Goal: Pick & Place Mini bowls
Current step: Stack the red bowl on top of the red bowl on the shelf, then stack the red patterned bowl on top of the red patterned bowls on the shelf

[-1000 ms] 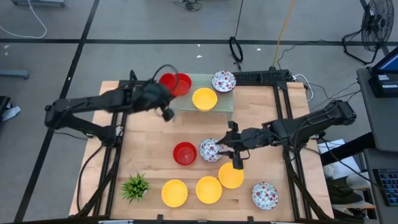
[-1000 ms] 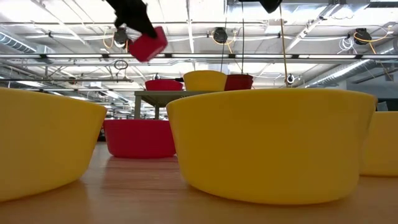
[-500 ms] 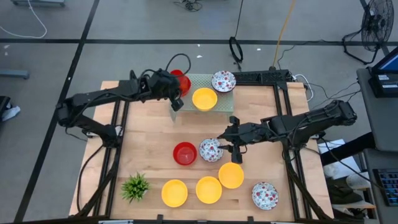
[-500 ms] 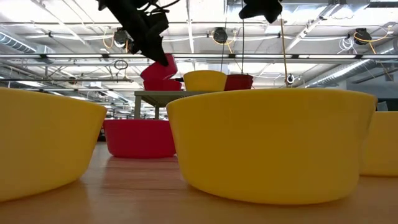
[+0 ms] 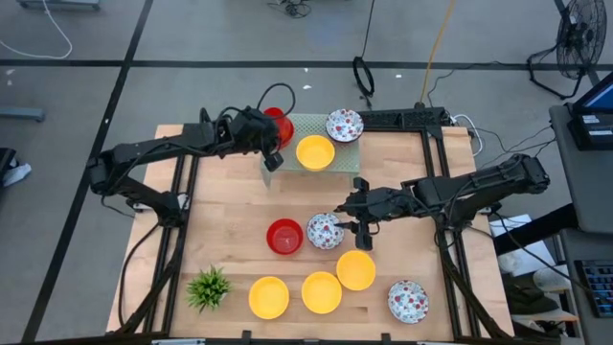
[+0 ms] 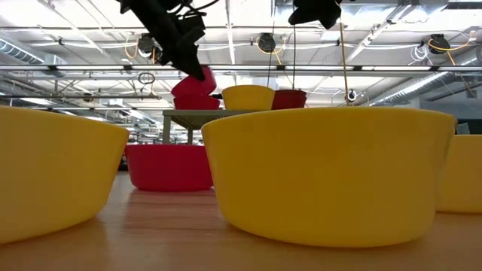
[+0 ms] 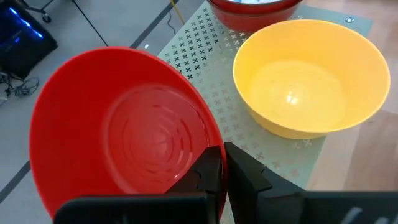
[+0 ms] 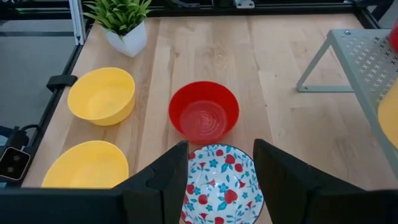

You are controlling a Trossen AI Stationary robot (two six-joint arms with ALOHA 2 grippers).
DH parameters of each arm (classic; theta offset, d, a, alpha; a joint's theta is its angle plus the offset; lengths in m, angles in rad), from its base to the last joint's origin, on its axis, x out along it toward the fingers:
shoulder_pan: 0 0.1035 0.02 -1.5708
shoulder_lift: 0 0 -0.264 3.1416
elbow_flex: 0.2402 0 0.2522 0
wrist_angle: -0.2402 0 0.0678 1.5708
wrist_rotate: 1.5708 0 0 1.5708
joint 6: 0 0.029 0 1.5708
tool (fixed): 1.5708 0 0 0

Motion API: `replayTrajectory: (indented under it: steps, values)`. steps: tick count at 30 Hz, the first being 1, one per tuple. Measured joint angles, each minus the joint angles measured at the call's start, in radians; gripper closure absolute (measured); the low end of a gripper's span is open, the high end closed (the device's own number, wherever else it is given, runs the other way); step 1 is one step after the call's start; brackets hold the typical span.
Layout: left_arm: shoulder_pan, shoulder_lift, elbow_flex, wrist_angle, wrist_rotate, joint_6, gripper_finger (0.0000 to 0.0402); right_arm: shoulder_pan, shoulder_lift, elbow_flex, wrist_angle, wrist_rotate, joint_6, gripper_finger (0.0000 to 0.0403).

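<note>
A raised perforated shelf (image 5: 347, 161) stands at the table's far edge. On it sit a yellow mini bowl (image 5: 315, 151) and a floral mini bowl (image 5: 344, 125). My left gripper (image 7: 222, 152) is shut on a red mini bowl (image 5: 279, 125) at the shelf's left end. In the low view this bowl (image 6: 194, 80) tilts over a second red bowl (image 6: 194, 102) that stands on the shelf. My right gripper (image 8: 221, 144) hangs open, well above a floral bowl (image 8: 221, 186) that stands on the table, with a finger to either side of it. Another red bowl (image 8: 204, 110) stands beside that one. My left gripper pinches the red bowl's wall at the rim (image 7: 210, 144), on the side toward the yellow bowl. One finger (image 7: 205, 177) is inside the bowl and the other outside. The fingers slant down from the near left. The bowl is tilted; whether it touches the red bowl beneath, I cannot tell.
Three yellow bowls (image 5: 269, 297), (image 5: 322, 292), (image 5: 355, 269) and a floral bowl (image 5: 407, 300) stand along the near edge, with a small green plant (image 5: 209, 287) at the near left. Bare wood lies between the shelf and the middle bowls.
My left gripper has carried the red bowl toward the far edge and to the right, and down from well above the shelf onto the shelf's left end, over the red bowl standing there. It has moved only slowly for the last half second.
</note>
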Motion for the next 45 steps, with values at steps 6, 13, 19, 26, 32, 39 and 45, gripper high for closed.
replayTrajectory:
  steps: [6,13,19,26,32,39,45]
  values:
    - [-0.007,0.000,0.000,0.039,0.000,-0.004,0.0374,0.000,0.000,0.000,0.000,0.000,0.000,0.0236]
    - [-0.007,0.000,0.000,0.048,-0.002,-0.003,0.0307,0.000,0.000,0.000,-0.001,0.000,0.000,0.0236]
    - [-0.008,-0.003,0.000,0.117,-0.002,0.020,0.0259,0.000,0.000,-0.001,0.000,0.000,0.001,0.0236]
    - [-0.039,-0.053,0.000,0.217,0.068,0.037,0.0249,0.001,0.000,-0.001,-0.026,-0.006,0.086,0.0236]
    - [-0.118,-0.079,0.000,0.162,0.302,-0.044,0.0248,0.045,0.018,-0.004,-0.123,-0.006,0.112,0.0236]
    - [-0.264,-0.077,0.000,0.067,0.389,-0.123,0.0247,0.158,0.069,-0.129,0.128,-0.005,0.071,0.0236]
    - [-0.368,-0.089,0.000,0.065,0.395,-0.232,0.0247,0.200,0.157,-0.197,0.256,0.062,-0.011,0.0236]
